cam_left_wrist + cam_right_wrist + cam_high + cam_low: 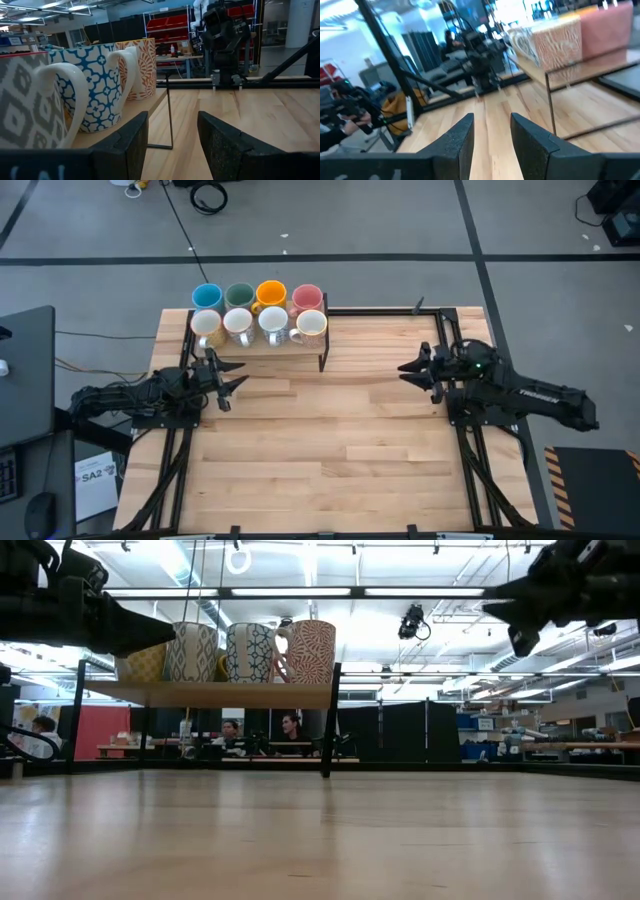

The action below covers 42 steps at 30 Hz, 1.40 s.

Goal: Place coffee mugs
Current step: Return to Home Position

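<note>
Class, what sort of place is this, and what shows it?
Probably a robotics lab or workshop: two dark robot arms at a pale wooden table, red plastic storage bins, long ceiling strip lights.

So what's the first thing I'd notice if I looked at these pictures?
The mugs: eight of them stand in two rows on a small shelf at the top left of the table in the high view. The back row is blue, green, orange and pink inside. Next you'd spot the dark left gripper right by the shelf and the right gripper across the table from it, both open and empty.
</note>
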Available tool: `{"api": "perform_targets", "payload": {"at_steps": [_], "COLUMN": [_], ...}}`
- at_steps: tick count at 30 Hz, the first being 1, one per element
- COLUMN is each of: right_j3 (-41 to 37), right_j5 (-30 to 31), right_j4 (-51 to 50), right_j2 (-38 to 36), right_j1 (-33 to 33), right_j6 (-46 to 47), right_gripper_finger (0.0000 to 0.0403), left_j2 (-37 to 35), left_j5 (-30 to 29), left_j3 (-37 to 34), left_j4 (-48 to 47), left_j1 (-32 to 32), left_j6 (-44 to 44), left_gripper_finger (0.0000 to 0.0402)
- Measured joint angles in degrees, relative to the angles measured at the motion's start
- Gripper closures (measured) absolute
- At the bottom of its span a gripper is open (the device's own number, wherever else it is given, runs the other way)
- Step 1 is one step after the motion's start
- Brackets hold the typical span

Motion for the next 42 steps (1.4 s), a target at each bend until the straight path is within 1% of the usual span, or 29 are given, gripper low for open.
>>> {"api": "perform_targets", "payload": {"at_steps": [3,6,13,18,23,28,32,35,40,42], "right_j3": [-0.62,-1.05,-1.12,-1.13,-1.13,-1.13,-1.23,-3.97,-11.45,-11.15], "right_j5": [-1.77,-2.08,-2.02,-0.41,-0.17,2.43,2.56,2.56,2.58,2.66], "right_j4": [0.18,0.03,-5.7,-8.41,-9.63,-10.13,-9.96,-6.23,7.12,6.86], "right_j2": [-3.87,-6.98,-11.64,-14.32,-14.89,-14.89,-14.89,-14.89,-14.85,-14.75], "right_j1": [-0.75,-1.02,-1.0,-1.0,-1.0,-0.88,0.66,3.05,6.71,7.48], "right_j6": [0.02,0.22,0.13,0.04,0.2,0.61,2.35,2.73,1.97,0.77], "right_gripper_finger": [0.027,0.027,0.027,0.027,0.027,0.027,0.027,0.027,0.027,0.027], "left_j2": [0.0,0.0,0.0,0.0,0.0,0.02,0.02,0.02,0.02,0.02], "left_j5": [-0.02,-0.02,-0.02,-0.02,-0.04,-0.02,-0.04,-0.03,-0.04,-0.04], "left_j3": [-0.02,-0.02,-0.07,-0.07,-0.07,-0.07,-0.07,-0.07,-0.07,-0.07], "left_j4": [-0.02,-0.02,-0.04,-0.04,-0.07,-0.07,-0.07,-0.07,-0.07,-0.09], "left_j1": [0.0,0.0,0.0,0.0,0.0,0.0,0.0,0.0,0.0,0.0], "left_j6": [0.0,0.0,0.02,-0.02,-0.3,-0.35,-0.42,-0.44,-0.46,-0.46], "left_gripper_finger": [0.0225,0.0225,0.0225,0.0225,0.0225,0.0225,0.0225,0.0225,0.0225,0.0225]}}
